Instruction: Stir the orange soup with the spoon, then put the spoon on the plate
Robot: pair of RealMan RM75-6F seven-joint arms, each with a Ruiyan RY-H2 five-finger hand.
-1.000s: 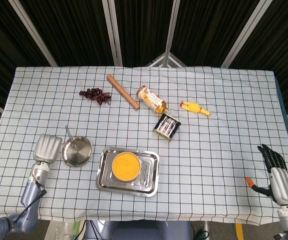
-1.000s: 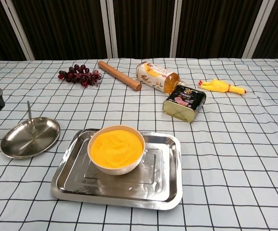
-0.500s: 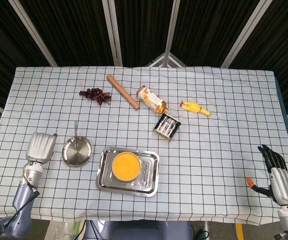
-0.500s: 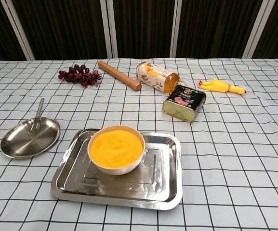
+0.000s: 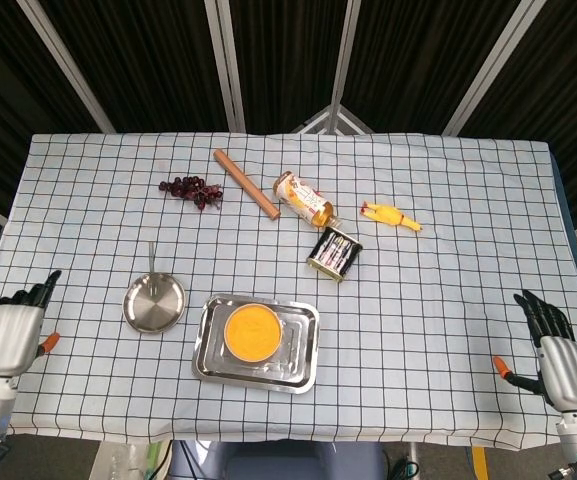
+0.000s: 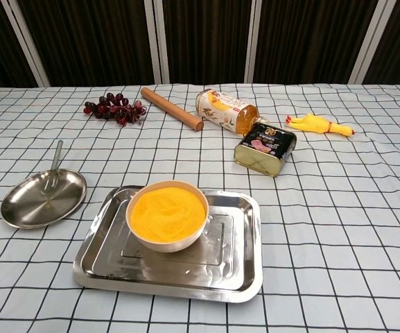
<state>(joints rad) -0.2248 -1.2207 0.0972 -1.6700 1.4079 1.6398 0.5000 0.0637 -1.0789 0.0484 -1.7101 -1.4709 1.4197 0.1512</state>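
Note:
A bowl of orange soup [image 5: 252, 331] [image 6: 167, 214] stands in a steel tray [image 5: 208, 365] [image 6: 241, 274] near the table's front. To its left lies a round steel plate [image 5: 154, 303] [image 6: 44, 198]; the spoon [image 5: 152, 257] [image 6: 54, 163] rests with its bowl on the plate and its handle pointing away over the far rim. My left hand [image 5: 8, 330] hangs at the table's left front edge, fingers apart, holding nothing. My right hand [image 5: 555, 350] sits at the right front edge, fingers spread and empty. Neither hand shows in the chest view.
At the back lie a bunch of dark grapes [image 5: 191, 189], a wooden rolling pin [image 5: 246, 182], a tipped bottle [image 5: 303, 200], a tin can [image 5: 334, 253] and a yellow rubber chicken [image 5: 389, 216]. The checked cloth covers the whole table.
My left hand has let go of the spoon on the plate and drawn back left to the table's edge, its fingers now spread. The spoon's handle has settled flat. My right hand has stayed still.

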